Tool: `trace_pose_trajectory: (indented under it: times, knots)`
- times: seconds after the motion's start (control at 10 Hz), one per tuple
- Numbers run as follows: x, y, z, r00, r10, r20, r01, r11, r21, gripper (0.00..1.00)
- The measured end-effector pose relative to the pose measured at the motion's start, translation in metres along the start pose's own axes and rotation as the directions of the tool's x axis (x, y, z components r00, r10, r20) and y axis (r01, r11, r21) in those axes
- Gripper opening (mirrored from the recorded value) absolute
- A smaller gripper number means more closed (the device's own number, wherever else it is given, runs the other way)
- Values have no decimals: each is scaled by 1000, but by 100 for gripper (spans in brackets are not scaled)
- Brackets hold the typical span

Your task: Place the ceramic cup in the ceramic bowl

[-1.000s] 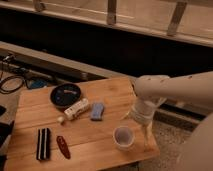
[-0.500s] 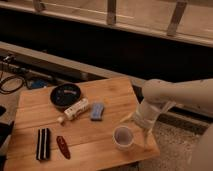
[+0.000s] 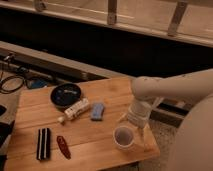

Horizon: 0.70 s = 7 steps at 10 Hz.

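Observation:
The ceramic cup stands upright on the wooden table near its front right corner. It is pale with a darker inside. My gripper hangs from the white arm just above and to the right of the cup, fingers pointing down around the cup's right side. The ceramic bowl is dark and round and sits at the table's back left, well apart from the cup.
A white bottle-like object lies next to the bowl, with a small blue block to its right. A black-and-white striped item and a red object lie at the front left. Cables lie on the floor left.
The arm has barely moved; the gripper is still right beside the cup. The cup and the other objects have not moved.

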Motion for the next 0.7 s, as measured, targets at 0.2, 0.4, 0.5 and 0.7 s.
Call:
trace_pose_trajectory:
  times: [0.2,0.4,0.5,0.7]
  knots:
    - [1,1,2,1000,-9,7,9,1000,-1,80]
    - [1,-7,4,1000,5,6,-5,1000,-4,80]
    - [1,-8,5,1000,5,6,-5,1000,-7,80]
    - [-1,-22,9,1000,23,-12,-23,999,-24,80]
